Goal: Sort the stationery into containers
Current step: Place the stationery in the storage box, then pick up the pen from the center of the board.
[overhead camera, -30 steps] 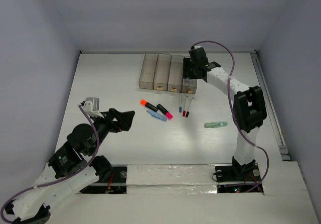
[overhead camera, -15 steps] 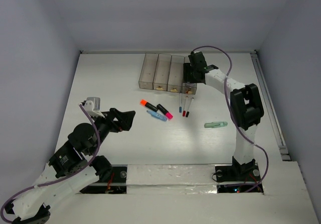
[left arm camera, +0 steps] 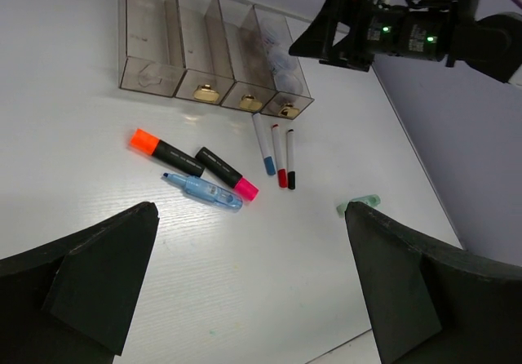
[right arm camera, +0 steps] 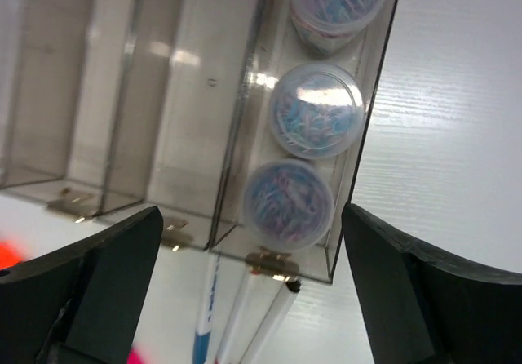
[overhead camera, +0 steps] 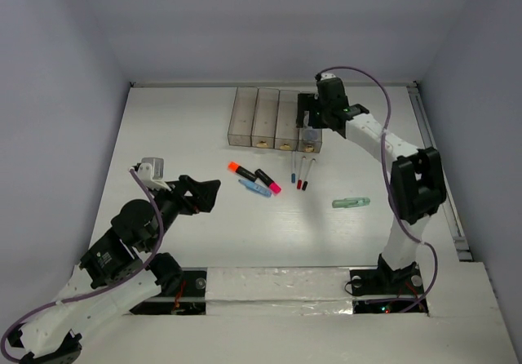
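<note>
Finishing drop | right hand released, empty, over pots in end bin | rise straight up (mind its walls) | pens next | left hand released, idle

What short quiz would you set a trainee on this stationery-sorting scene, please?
1. True or false: the three round pots lie in the rightmost bin.
2. Which item lies apart from the others, to their right? A orange highlighter; B pale green marker; C light blue marker.
3. Are the right gripper's jaws open or shut?
Key: 1 true; 2 B; 3 open.
</note>
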